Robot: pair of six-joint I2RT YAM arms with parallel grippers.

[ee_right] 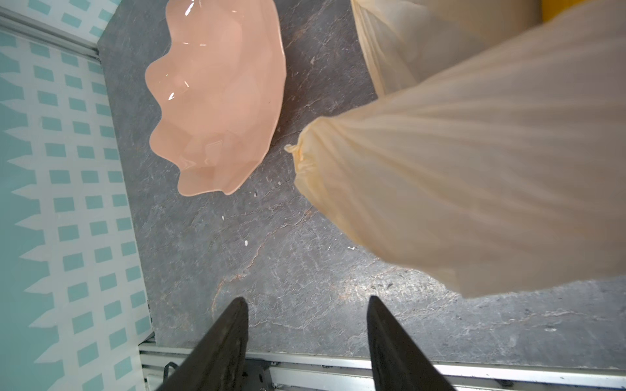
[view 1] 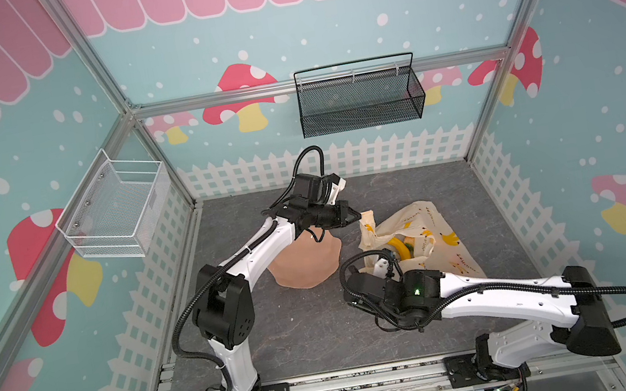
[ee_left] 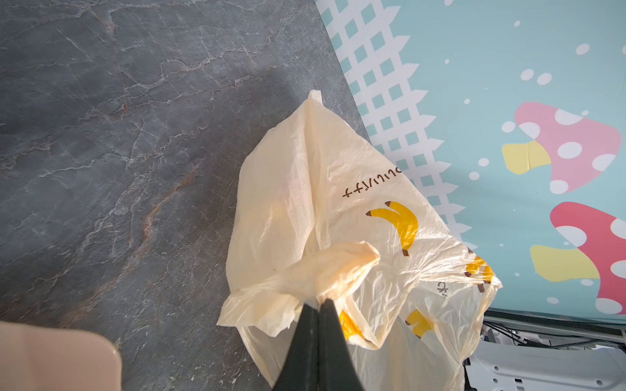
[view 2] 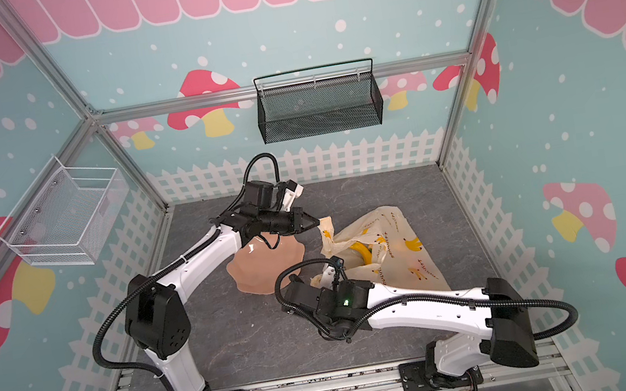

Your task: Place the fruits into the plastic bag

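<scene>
left hand point(ee_left: 318, 302) clamped on the plastic bag point(ee_left: 305, 189) handle, right hand point(ee_right: 306, 299) apart, empty; lift gently, hold the banana point(view 1: 396, 243) inside.

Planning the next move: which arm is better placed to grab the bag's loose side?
Probably right: the right pincer is open and empty beside the bag, while the left pincer is shut on its handle.
</scene>
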